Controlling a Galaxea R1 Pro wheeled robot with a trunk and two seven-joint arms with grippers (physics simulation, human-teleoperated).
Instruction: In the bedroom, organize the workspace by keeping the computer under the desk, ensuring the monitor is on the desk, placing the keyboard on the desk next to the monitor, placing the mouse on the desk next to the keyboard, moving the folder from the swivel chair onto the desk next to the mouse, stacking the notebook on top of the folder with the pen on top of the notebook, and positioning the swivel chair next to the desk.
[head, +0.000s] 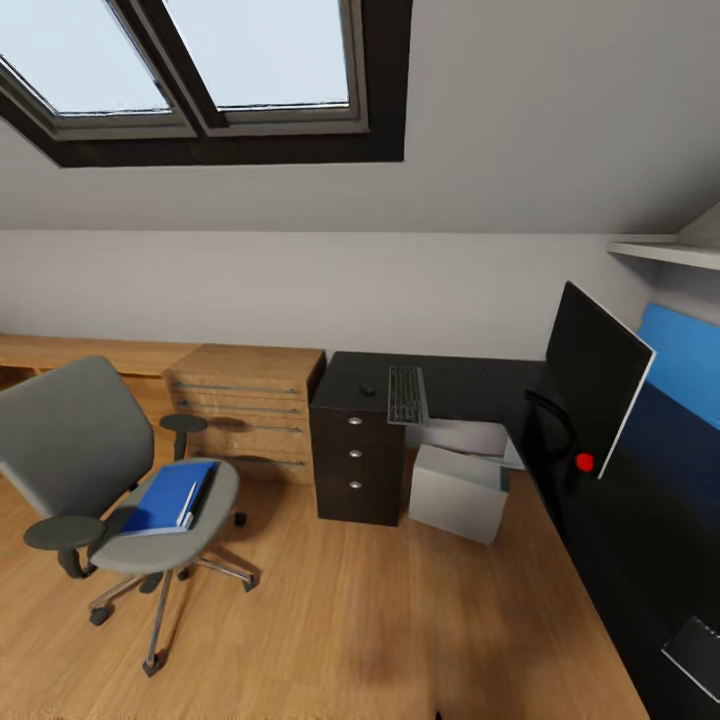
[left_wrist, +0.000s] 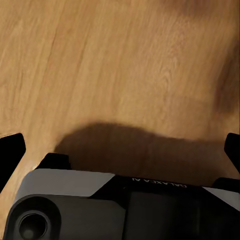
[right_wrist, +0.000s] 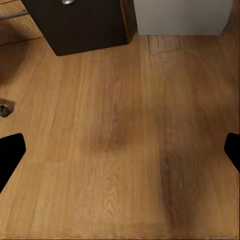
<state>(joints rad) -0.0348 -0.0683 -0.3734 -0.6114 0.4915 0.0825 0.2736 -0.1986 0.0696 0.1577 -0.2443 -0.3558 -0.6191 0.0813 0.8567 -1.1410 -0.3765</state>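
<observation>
Two pincers free, folder pickup is the step in hand.

Both pincers spread, holding nothing: left pincer (left_wrist: 120, 145) over bare wood floor (left_wrist: 125, 65) above my own base, right pincer (right_wrist: 120, 150) over floor with the drawer unit (right_wrist: 85, 25) and computer (right_wrist: 180, 15) ahead. Folder (head: 168, 495) lies on the swivel chair (head: 70, 440) seat, chair well apart from the counter (head: 450, 385). Keyboard (head: 406, 394) on the counter, mouse (head: 368, 390) just beside it, monitor (head: 594, 375) upright on the counter's side wing. Computer (head: 458, 493) on the floor, partly under the counter. Notebook and pen: can't tell where. Next move, as I judge it: drive toward the chair, bring one pincer low over the seat, pinch the folder's edge flat.
</observation>
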